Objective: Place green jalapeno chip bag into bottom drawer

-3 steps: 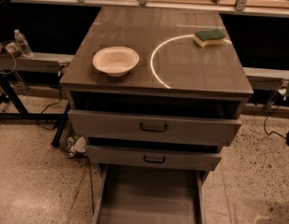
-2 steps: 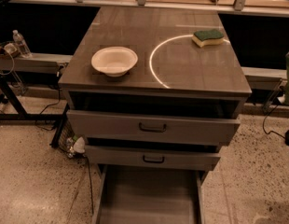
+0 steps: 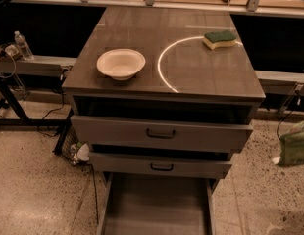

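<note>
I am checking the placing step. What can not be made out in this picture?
All in the camera view:
- green jalapeno chip bag: cut off by the right edge; lettering unreadable.
- gripper: not seen, probably beyond that right edge.
- bottom drawer: its front is cut off by the lower edge.

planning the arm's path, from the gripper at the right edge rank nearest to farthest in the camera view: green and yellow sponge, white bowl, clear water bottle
The gripper sits low at the right edge beside the green jalapeno chip bag.
1. Green-and-yellow sponge, right rear of the grey tabletop.
2. White round bowl, tabletop's left.
3. Clear plastic water bottle, far left, off it.
</note>
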Tool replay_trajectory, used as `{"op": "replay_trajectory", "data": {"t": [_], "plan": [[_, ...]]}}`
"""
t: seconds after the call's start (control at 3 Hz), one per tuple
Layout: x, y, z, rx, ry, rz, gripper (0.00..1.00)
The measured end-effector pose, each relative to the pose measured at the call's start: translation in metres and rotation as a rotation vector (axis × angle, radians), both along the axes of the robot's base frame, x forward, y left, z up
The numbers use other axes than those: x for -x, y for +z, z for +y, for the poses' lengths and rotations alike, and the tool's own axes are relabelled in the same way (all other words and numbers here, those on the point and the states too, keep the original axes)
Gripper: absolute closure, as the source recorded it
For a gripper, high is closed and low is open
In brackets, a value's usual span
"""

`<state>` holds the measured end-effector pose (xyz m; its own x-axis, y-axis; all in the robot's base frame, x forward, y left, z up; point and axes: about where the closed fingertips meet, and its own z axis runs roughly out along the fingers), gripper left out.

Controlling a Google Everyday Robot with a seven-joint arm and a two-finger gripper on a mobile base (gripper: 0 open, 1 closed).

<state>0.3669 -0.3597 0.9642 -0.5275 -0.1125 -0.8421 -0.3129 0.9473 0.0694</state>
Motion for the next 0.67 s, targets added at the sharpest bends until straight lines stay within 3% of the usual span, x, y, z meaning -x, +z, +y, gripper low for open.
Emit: {"op": "replay_trajectory", "data": {"t": [0.67], "plan": [[0.074,-0.111,0.064,-0.122,0.125,0.157,1.0]]}}
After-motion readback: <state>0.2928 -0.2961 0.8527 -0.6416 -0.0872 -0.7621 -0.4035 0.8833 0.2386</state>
